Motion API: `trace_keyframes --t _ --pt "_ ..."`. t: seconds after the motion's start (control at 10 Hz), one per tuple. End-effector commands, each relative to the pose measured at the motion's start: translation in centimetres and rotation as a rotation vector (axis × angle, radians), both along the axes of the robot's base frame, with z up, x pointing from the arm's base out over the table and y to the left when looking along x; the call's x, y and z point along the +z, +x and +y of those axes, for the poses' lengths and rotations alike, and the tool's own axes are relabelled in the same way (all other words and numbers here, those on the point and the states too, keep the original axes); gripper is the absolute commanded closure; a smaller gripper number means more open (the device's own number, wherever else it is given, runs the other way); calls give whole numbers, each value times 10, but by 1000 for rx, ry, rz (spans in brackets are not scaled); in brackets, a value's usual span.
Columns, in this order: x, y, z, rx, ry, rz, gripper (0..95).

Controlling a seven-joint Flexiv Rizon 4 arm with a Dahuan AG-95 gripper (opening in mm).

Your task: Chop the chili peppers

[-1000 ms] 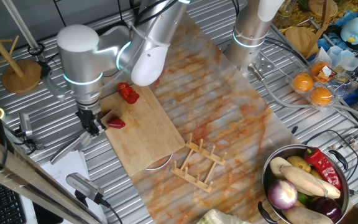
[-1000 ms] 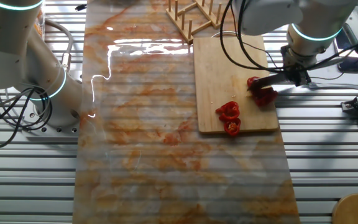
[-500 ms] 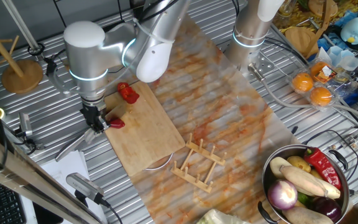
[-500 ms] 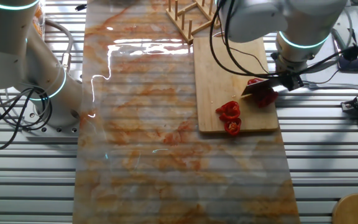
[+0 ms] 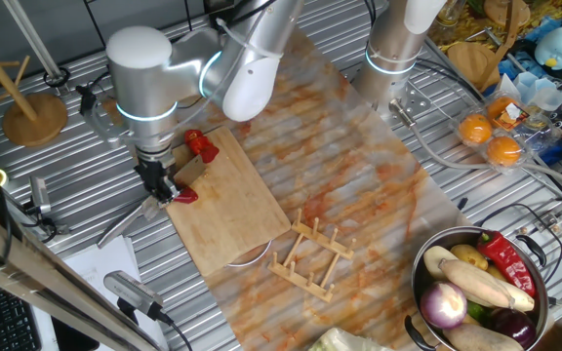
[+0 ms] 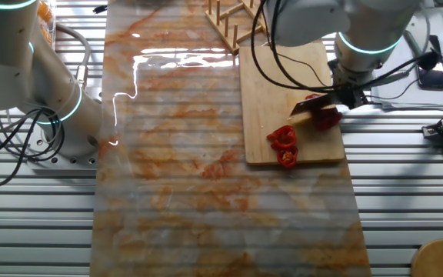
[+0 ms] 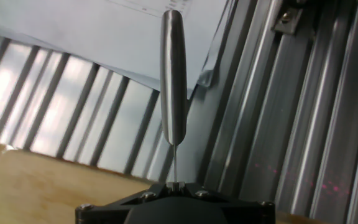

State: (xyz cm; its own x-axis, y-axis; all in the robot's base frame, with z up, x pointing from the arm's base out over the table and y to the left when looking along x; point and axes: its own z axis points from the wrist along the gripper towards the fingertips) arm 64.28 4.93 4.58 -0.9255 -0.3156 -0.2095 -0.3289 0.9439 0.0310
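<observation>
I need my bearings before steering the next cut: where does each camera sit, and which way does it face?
One fixed view: high, angled down over the cutting board; the arm and end effector show at the chili pieces.
The other fixed view: overhead from the opposite side; the same board, chili pieces and end effector.
Hand view: looks along the knife handle above the board's edge.
Both fixed views share board and chili.

A ribbed grey metal table (image 5: 515, 210) was covered by a long translucent orange-stained mat (image 5: 359, 185). A rectangular bamboo cutting board (image 5: 227, 210) and a small wooden slatted rack (image 5: 310, 253) were laid on the mat. A steel bowl of vegetables (image 5: 427, 292) was set near one corner.
</observation>
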Motion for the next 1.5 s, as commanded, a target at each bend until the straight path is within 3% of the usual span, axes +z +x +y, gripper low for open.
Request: trace_keyframes --t 0.1,0.4,0.6,0.8,1.1,1.3,1.4,1.5 --pt "-2 -3 -2 10 11 -3 950" --pt "-5 -1 -2 7 13 -12 950" --pt "-3 -2 -3 6 13 14 950" --pt "4 -9 1 1 9 25 950" --pt "-6 -25 -10 15 -4 27 950" --pt "-3 -34 -9 -3 35 42 950" --pt "2 -36 -4 -15 23 71 950" --pt "1 -38 -5 -2 -16 76 950"
